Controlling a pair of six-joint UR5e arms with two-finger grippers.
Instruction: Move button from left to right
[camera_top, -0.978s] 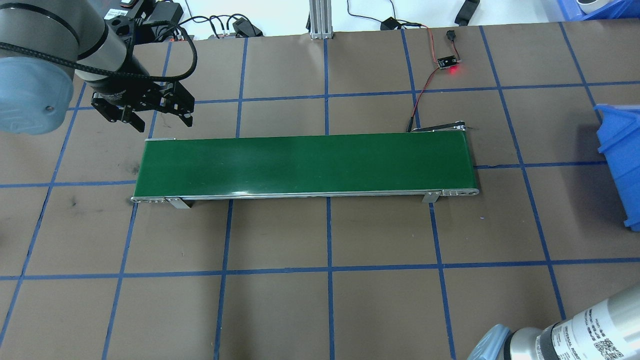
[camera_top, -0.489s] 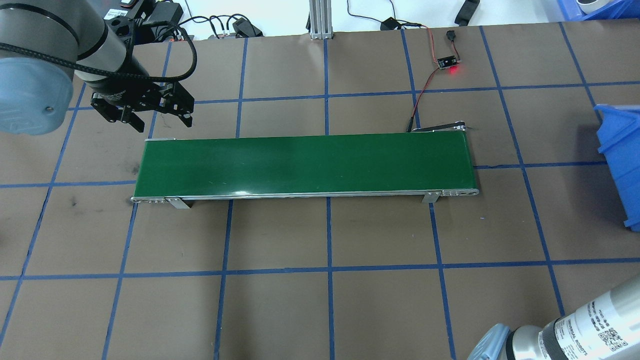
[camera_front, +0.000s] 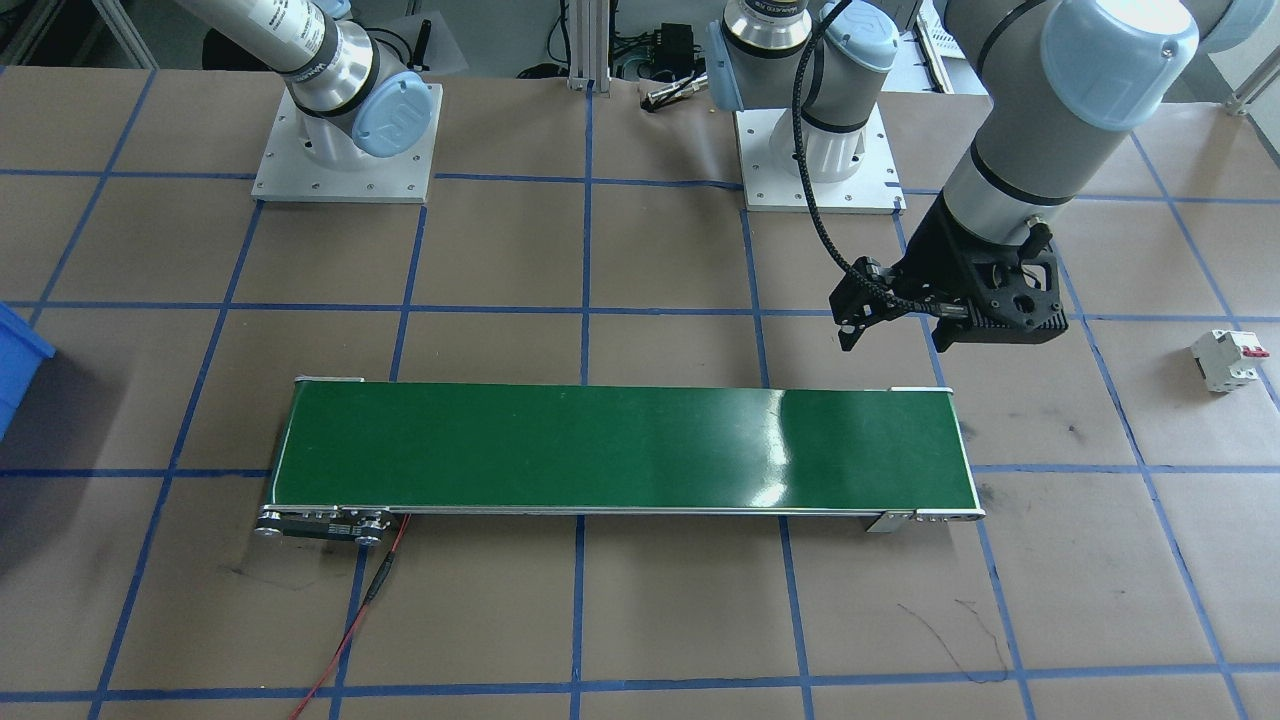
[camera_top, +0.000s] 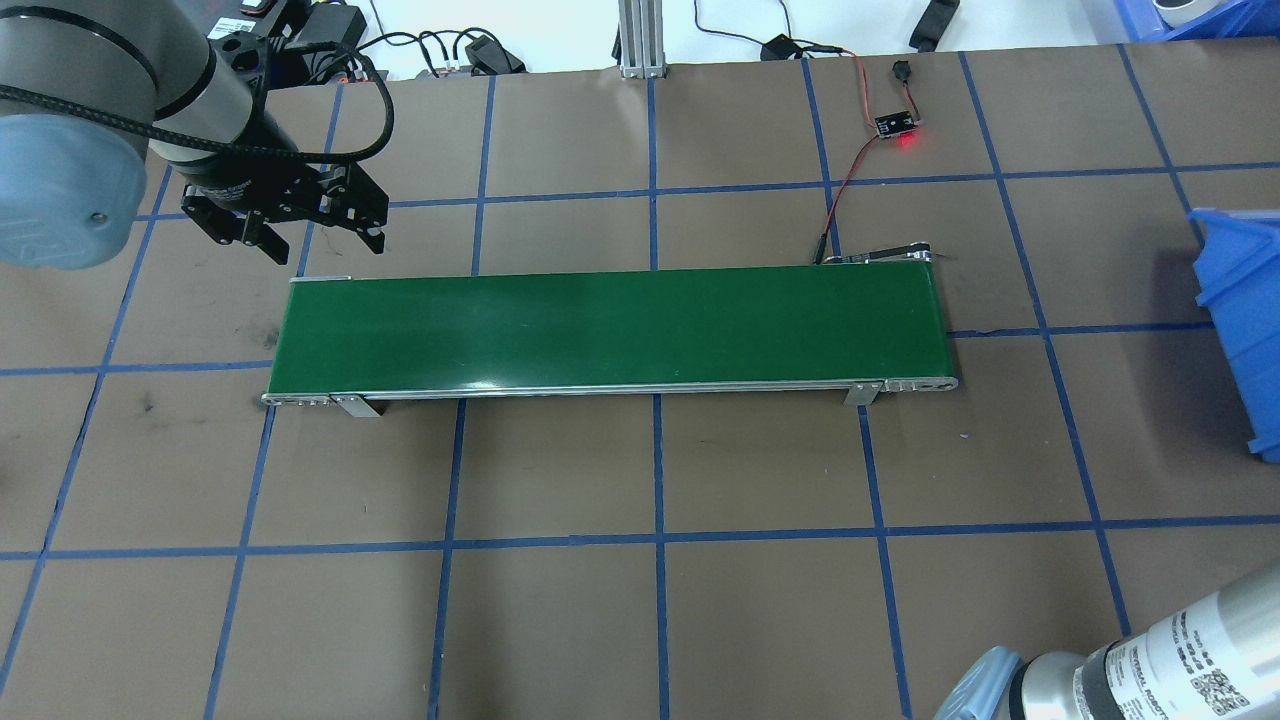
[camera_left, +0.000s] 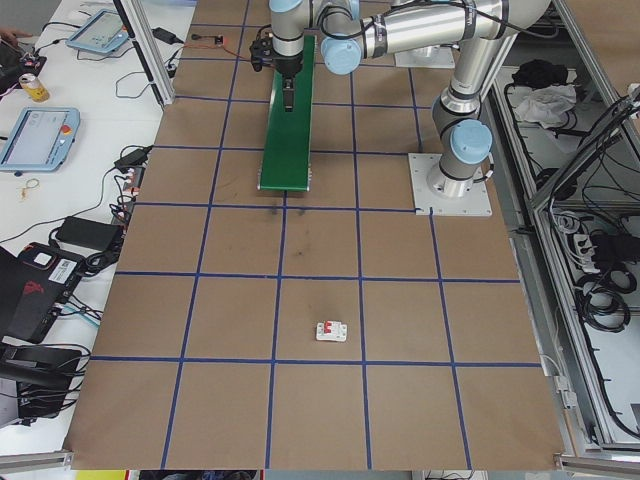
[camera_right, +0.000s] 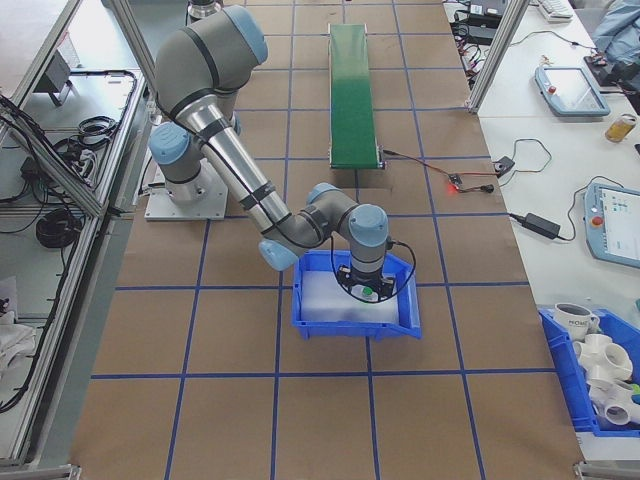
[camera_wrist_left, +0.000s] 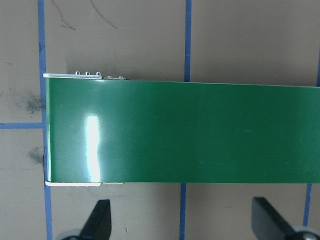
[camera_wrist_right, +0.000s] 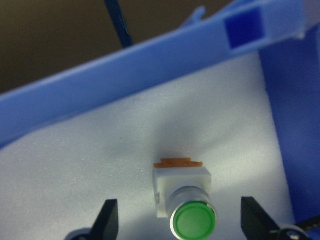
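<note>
In the front view the left gripper (camera_front: 893, 312) hangs just behind the belt (camera_front: 620, 450), at its right end there; a breaker (camera_front: 1226, 360) stands far right. In the overhead view this gripper (camera_top: 312, 232) has wide fingers with nothing between them, and the bin (camera_top: 1243, 320) is at the right edge. In the right side view the right arm reaches into the bin (camera_right: 355, 297). In the right wrist view the button (camera_wrist_right: 186, 199) lies on white foam between the wide, apart fingers (camera_wrist_right: 106, 218) of the right gripper (camera_wrist_right: 181, 221).
</note>
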